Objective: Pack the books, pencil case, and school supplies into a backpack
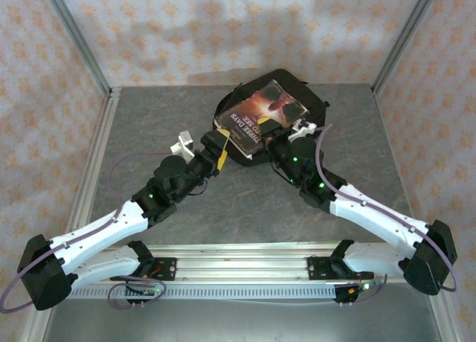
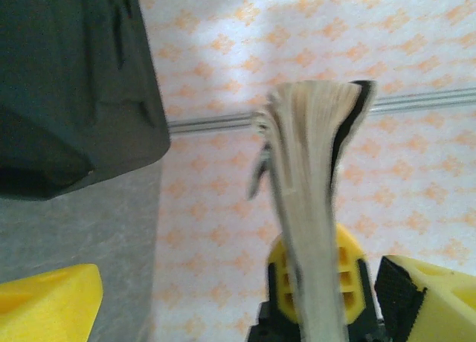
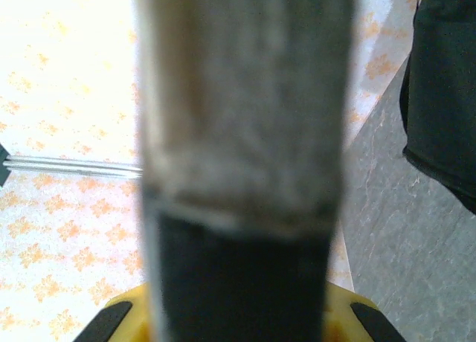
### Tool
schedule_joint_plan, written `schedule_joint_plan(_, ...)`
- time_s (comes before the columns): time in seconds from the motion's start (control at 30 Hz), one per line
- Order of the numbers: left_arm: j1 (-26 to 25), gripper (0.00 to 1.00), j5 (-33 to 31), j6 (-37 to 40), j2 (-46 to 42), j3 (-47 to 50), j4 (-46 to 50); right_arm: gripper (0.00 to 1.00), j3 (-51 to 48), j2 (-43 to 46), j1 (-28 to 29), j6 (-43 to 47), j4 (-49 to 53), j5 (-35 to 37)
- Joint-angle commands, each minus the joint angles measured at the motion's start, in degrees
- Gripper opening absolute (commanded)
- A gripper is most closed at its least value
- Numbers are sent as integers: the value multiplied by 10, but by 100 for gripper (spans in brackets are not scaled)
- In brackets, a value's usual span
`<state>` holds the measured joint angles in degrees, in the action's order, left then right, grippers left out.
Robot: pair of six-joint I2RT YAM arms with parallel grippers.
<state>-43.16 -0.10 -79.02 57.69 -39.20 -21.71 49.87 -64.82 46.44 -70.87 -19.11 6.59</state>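
Observation:
A dark brown book (image 1: pixel 264 111) with a pale title is held tilted over the black backpack (image 1: pixel 316 108) at the back middle of the table. My right gripper (image 1: pixel 277 145) is shut on its lower right edge; in the right wrist view the book's edge (image 3: pixel 245 97) stands between the jaws of the right gripper (image 3: pixel 242 316). My left gripper (image 1: pixel 221 147) is at the book's lower left corner, open. In the left wrist view its yellow fingers (image 2: pixel 44 305) stand wide apart, with the book's page edge (image 2: pixel 312 178) between them, nearer the right one. The backpack (image 2: pixel 67 82) lies at the upper left there.
The grey table (image 1: pixel 149 134) has bare room left, right and in front of the backpack. Patterned walls and metal frame posts (image 1: pixel 78 41) close in the back and sides. Backpack fabric (image 3: pixel 446 97) lies right of the right gripper.

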Motion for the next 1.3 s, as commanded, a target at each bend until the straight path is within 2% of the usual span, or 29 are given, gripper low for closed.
schedule_joint_plan(0.0, -4, 92, -19, 12, 12, -28, -55, 0, 28, -3, 9, 6, -62, 26)
schedule_joint_plan(0.17, -4, 76, -23, 6, 36, -31, -77, 0, 28, -4, 15, 5, -68, 29)
schedule_joint_plan(0.33, -4, 67, -16, -8, 72, -41, -104, 0, 25, -3, 24, 7, -70, 38)
schedule_joint_plan(0.43, -4, 58, -13, -14, 89, -47, -125, 0, 23, -6, 29, 11, -73, 44)
schedule_joint_plan(0.73, -4, 34, -21, -10, 94, -58, -129, 0, 11, -12, 32, 6, -68, 54)
schedule_joint_plan(0.87, -3, 18, -16, -8, 91, -58, -120, 0, 14, -18, 32, 6, -48, 55)
schedule_joint_plan(0.97, 5, 0, -7, -2, 83, -53, -109, 0, 16, -17, 32, 7, -12, 63)
schedule_joint_plan(1.0, 8, 0, -6, 6, 74, -52, -90, 2, 20, -16, 32, 9, 11, 67)
schedule_joint_plan(1.07, 13, 0, -14, 34, 49, -58, -29, 20, 22, -12, 32, 28, 40, 74)
schedule_joint_plan(1.13, 16, 0, -38, 65, 14, -59, 43, 43, 35, -5, 32, 59, 95, 94)
schedule_joint_plan(1.2, 21, 0, -62, 98, -21, -64, 122, 53, 64, 0, 32, 106, 180, 122)
schedule_joint_plan(1.27, 25, 0, -86, 140, -52, -81, 216, 57, 96, -2, 32, 140, 263, 150)
